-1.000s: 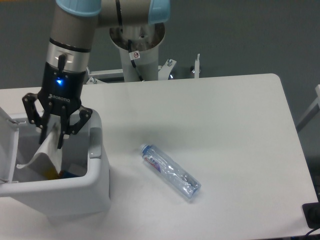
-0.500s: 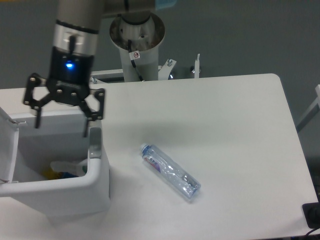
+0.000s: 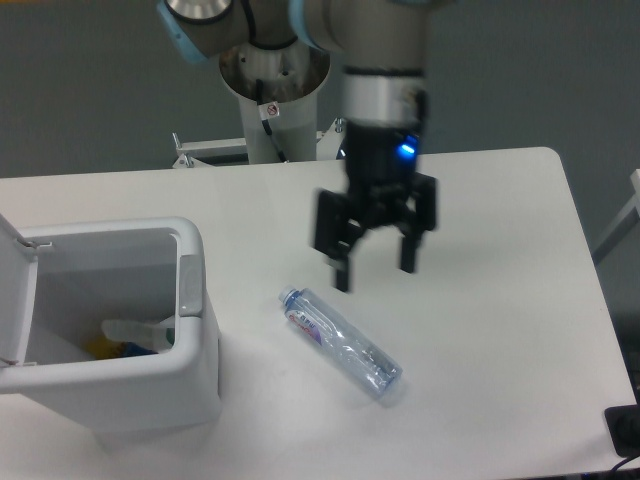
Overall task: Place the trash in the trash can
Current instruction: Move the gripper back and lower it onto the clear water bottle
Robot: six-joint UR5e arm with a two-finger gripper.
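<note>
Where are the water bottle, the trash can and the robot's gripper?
water bottle (image 3: 340,341), fixed camera, middle of its crushed body
trash can (image 3: 198,345), fixed camera, right wall of the bin
gripper (image 3: 375,270), fixed camera, gap between the open jaws

The bin (image 3: 190,385) stood at the table's (image 3: 480,300) front left corner, lid (image 3: 10,290) hinged back on its left side. The wrapper (image 3: 135,330) lay inside the bin. The bottle (image 3: 340,342) lay on the table to the right of the bin, apart from it, cap end toward the bin. The gripper (image 3: 374,270) hung above the table just behind the bottle, fingers spread and clear of it.
</note>
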